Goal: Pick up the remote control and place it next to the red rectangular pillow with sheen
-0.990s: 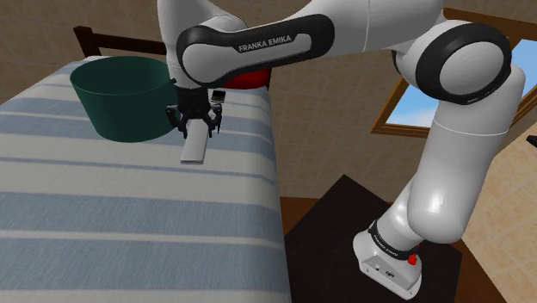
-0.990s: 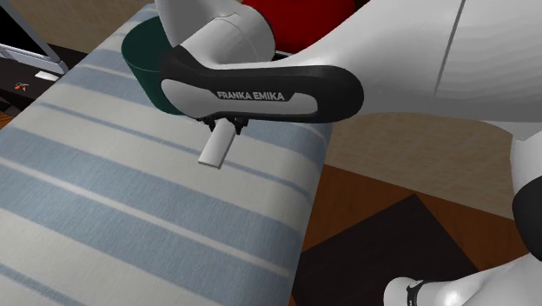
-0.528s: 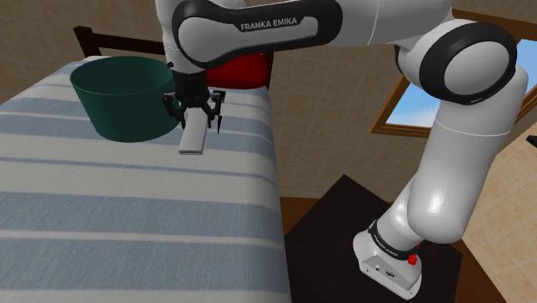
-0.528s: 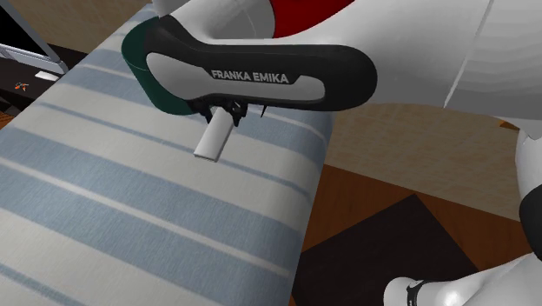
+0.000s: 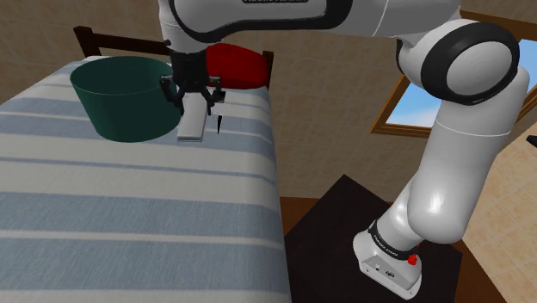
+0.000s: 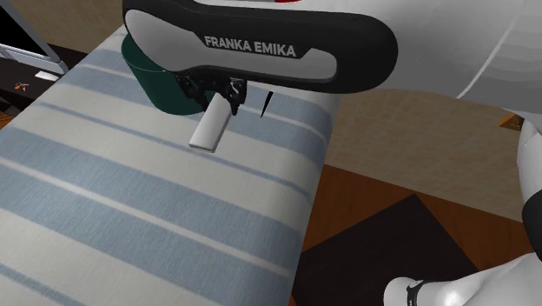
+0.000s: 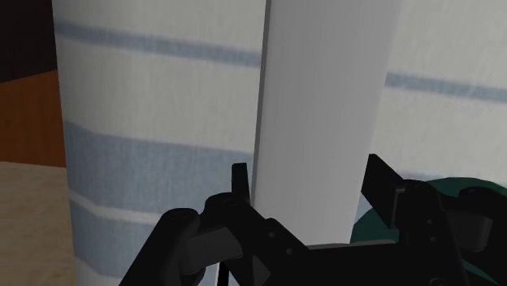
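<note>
The tool point(image 5: 194, 97) is clamped on one end of the pale grey remote control point(image 5: 191, 126), both black fingers point(image 7: 239, 185) pressed against its long sides. The remote hangs over the blue-and-white striped bed point(image 5: 129, 215). The dark green tub point(image 5: 119, 96) is just beside it at 9 o'clock in the shoulder view, and the glossy red pillow point(image 5: 237, 65) lies near at 1 o'clock.
</note>
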`<state>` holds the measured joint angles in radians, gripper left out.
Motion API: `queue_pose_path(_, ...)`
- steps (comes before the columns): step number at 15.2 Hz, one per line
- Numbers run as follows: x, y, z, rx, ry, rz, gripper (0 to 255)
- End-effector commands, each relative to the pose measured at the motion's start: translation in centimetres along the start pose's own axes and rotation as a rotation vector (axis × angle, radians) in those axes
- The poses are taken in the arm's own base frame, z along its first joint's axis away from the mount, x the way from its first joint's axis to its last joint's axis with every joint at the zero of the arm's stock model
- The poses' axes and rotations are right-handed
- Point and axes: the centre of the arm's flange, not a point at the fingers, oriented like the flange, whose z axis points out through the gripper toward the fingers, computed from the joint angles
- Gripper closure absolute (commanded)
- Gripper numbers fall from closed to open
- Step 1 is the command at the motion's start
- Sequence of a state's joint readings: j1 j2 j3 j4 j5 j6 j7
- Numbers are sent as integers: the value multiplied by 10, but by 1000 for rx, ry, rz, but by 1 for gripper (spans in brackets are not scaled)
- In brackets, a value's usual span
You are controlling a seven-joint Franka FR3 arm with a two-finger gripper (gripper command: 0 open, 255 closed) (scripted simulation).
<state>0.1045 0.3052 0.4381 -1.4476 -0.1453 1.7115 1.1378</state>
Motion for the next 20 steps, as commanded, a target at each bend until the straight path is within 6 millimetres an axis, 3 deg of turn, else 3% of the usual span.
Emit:
queue_pose_path(1, 0, 0, -11, 0, 0, 0, 255)
queue_pose_path(4, 0, 0, -24, 0, 0, 0, 255)
queue_pose_path(20, 181, 108, -21, 0, 0, 0, 255)
